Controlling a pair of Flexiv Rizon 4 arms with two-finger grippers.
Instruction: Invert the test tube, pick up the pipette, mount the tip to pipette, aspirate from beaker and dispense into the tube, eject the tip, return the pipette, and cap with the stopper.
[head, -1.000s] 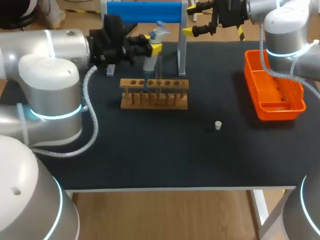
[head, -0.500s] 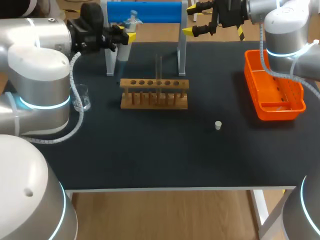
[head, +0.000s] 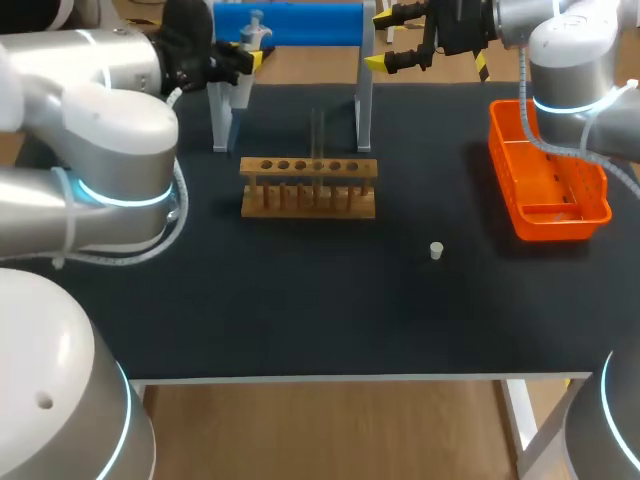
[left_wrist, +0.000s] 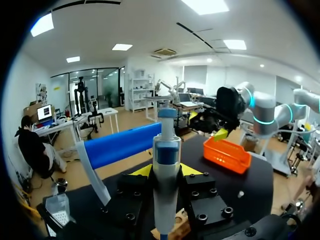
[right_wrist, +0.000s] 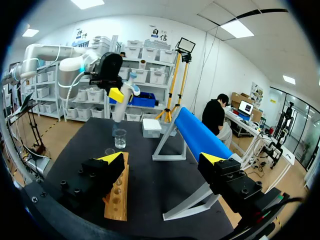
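Note:
My left gripper (head: 243, 60) is shut on the grey-and-blue pipette (head: 245, 90), held upright above the table's back left, beside the left leg of the blue stand. In the left wrist view the pipette (left_wrist: 166, 180) stands between the yellow fingertips (left_wrist: 142, 171). A clear test tube (head: 318, 130) stands upright in the wooden rack (head: 308, 185). The small white stopper (head: 436, 250) lies on the mat to the right of the rack. A glass beaker (right_wrist: 120, 139) shows under the pipette in the right wrist view. My right gripper (head: 385, 40) hangs open and empty at the back, right of the stand.
A blue roller on a grey stand (head: 290, 22) spans the table's back edge behind the rack. An orange basket (head: 545, 185) sits at the right side. A white tip box (right_wrist: 151, 127) stands near the beaker. My left arm's large elbow (head: 110, 150) overhangs the table's left.
My left arm has carried the pipette from above the rack to the back left, beside the stand's leg. The right arm has not moved.

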